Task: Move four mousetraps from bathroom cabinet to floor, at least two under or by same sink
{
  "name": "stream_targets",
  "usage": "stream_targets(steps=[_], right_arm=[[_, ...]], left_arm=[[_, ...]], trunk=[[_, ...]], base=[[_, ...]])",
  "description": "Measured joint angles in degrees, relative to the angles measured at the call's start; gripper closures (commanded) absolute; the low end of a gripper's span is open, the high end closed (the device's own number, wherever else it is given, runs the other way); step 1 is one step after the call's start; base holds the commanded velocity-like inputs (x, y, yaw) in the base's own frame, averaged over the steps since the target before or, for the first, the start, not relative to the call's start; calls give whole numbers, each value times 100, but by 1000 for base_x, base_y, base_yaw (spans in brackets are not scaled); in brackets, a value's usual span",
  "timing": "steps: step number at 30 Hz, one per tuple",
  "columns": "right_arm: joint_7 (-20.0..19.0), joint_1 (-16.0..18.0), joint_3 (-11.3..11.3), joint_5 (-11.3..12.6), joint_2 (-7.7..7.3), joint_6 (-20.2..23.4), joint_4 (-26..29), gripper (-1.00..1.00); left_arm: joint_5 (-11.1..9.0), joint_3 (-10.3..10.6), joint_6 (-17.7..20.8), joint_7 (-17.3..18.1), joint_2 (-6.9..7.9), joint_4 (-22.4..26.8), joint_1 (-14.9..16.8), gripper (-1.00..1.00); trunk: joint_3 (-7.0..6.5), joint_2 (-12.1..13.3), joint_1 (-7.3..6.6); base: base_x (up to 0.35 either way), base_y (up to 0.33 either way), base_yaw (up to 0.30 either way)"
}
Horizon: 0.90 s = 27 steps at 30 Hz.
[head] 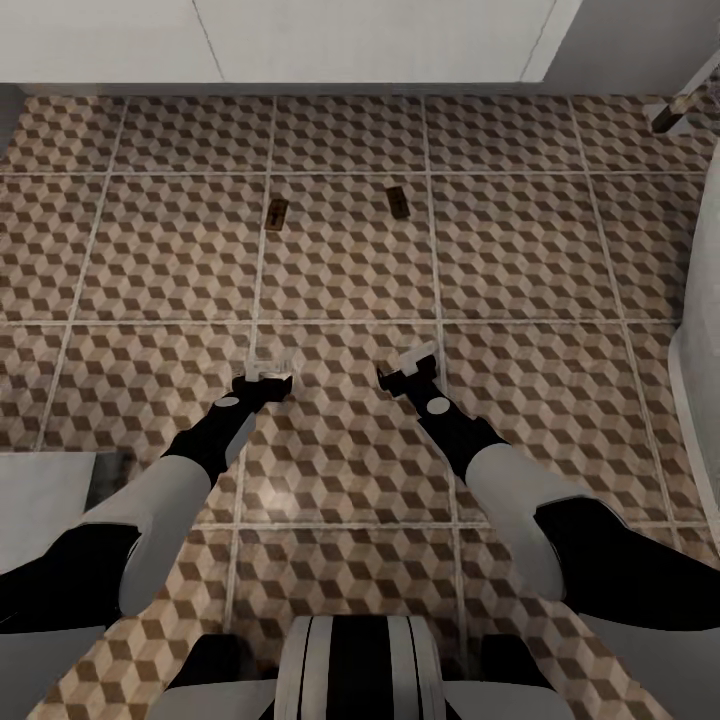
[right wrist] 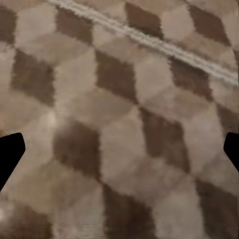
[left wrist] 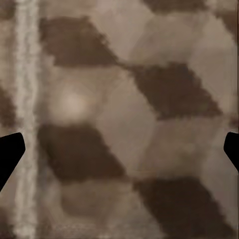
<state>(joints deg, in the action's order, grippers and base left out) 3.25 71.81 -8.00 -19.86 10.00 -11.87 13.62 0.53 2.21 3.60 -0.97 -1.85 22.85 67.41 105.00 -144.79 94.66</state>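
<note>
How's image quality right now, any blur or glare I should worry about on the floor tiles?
Head view: sharp enough to show two mousetraps on the bathroom floor, with a faint pale sheen near the left arm. Left wrist view: very close, tile pattern soft and pixelated, one bright glare spot. Right wrist view: also blurry, grout line smeared.

Brown-beige cube-patterned bathroom floor (head: 350, 260); dark brown mousetraps (head: 277, 213).

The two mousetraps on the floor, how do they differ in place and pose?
The left mousetrap lies just right of a grout line, ahead of the left gripper; the right mousetrap lies mid-tile, slightly farther away, ahead of the right gripper. Their long sides tilt opposite ways. Both lie flat on the bathroom floor, ungripped.
</note>
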Motion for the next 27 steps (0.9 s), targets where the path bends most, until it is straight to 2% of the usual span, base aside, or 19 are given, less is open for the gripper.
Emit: stream_targets(steps=[11, 27], right_arm=[[0, 0, 0, 0, 0, 0, 0, -100], [27, 0, 0, -9, 0, 23, 0, -100]], left_arm=[[4, 6, 0, -1, -7, 31, 0, -100], [0, -8, 43, -9, -20, 136, 0, -100]], trunk=[[0, 0, 0], [0, 0, 0]], base=[[-297, 0, 0], [-26, 0, 0]])
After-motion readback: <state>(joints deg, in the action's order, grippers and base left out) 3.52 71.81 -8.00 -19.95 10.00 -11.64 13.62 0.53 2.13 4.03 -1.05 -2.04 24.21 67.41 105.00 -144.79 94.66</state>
